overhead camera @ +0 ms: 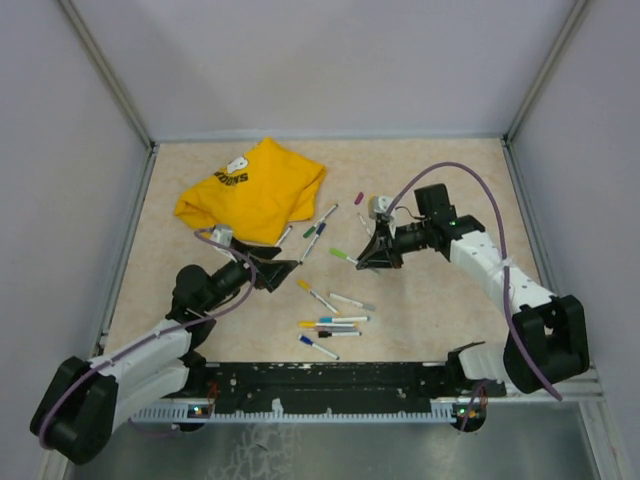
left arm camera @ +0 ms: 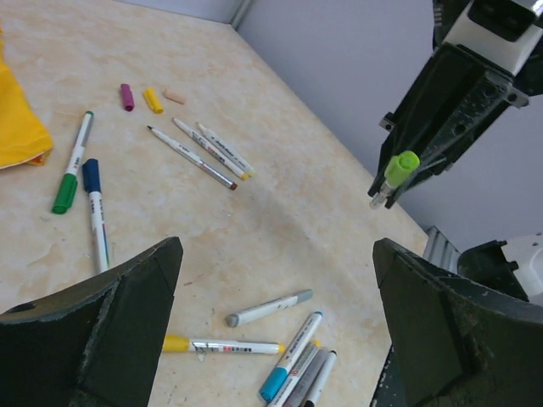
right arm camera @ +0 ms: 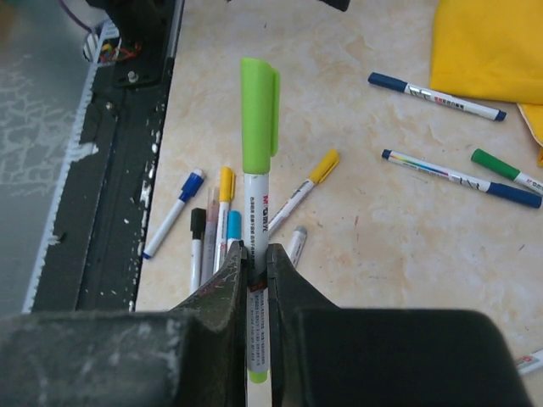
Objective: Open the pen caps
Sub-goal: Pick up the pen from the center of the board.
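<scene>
right gripper (right arm camera: 254, 254) is clamping tight on the white barrel of a lime-capped pen (right arm camera: 257, 212), w/ the lime cap (right arm camera: 259, 114) sitting fully on the pen and jutting out past the fingertips. the pen is being held off the table (overhead camera: 450, 180) near its centre, cap end pointing toward the left arm.

left gripper (left arm camera: 278, 250) is hovering opposite, its jaws standing wide apart w/ nothing btwn them.

three loose caps are lying close together toward the far side: a purple cap (left arm camera: 127, 97), a yellow cap (left arm camera: 153, 101) and a peach cap (left arm camera: 174, 97). just beside them, three bare-tipped pens (left arm camera: 192, 157) are lying roughly parallel.

a green-capped pen (left arm camera: 72, 165) and a blue-capped pen (left arm camera: 95, 212) are resting side by side near the edge of the yellow t-shirt (overhead camera: 255, 190), which is lying crumpled at the far left of the table.

nearer the arms' bases, a cluster of pens (overhead camera: 330, 325) is lying bunched together; right wrist cam is showing blue, black, yellow and lt-blue caps on them, w/ a grey-tipped pen and another yellow-capped pen alongside.
</scene>
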Robot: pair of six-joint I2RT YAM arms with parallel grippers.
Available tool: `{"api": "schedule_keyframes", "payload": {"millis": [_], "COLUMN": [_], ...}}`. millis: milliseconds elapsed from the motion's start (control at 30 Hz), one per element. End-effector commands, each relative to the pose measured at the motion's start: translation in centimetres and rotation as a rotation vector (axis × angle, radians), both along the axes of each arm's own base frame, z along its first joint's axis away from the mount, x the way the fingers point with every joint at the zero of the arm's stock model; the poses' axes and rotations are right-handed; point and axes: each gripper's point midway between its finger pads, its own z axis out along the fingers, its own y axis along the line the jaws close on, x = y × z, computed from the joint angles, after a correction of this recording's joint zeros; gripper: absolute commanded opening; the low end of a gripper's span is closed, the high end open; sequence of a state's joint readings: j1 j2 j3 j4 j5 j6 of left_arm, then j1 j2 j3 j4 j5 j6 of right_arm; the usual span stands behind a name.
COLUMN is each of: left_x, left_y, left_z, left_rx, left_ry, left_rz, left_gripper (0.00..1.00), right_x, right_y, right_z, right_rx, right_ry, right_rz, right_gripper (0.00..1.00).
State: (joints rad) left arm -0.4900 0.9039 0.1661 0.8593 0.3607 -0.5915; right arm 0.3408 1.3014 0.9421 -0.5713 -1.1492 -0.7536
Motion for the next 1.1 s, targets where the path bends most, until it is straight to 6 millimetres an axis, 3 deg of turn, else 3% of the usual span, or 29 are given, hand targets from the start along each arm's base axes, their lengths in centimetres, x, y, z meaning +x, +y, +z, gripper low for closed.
{"api": "schedule_keyframes", "payload": {"millis": [0,433,1067], "left_x": [-1.3,-2.0,-0.7], "left_y": [-0.9,-3.3,-4.5], "left_z": [3.5,4.3,2.0], "left_rx": [-0.096,-0.141,-0.219], "left_ry": [-0.101,-0.155,-0.075], "left_rz": [-0.083,-0.117,-0.118], "left_gripper": [0.98,0.98,0.95], "right_x": [0.4,0.6,1.8], "right_y": [0.1,0.7,1.3], "right_z": [3.1,3.2,2.1], "right_rx": [0.131,0.202,0.209], "right_ry": [0.093,0.272,0.43], "right_rz": [-0.019,-0.019,-0.063], "right_gripper": [0.0,0.0,0.0]}}
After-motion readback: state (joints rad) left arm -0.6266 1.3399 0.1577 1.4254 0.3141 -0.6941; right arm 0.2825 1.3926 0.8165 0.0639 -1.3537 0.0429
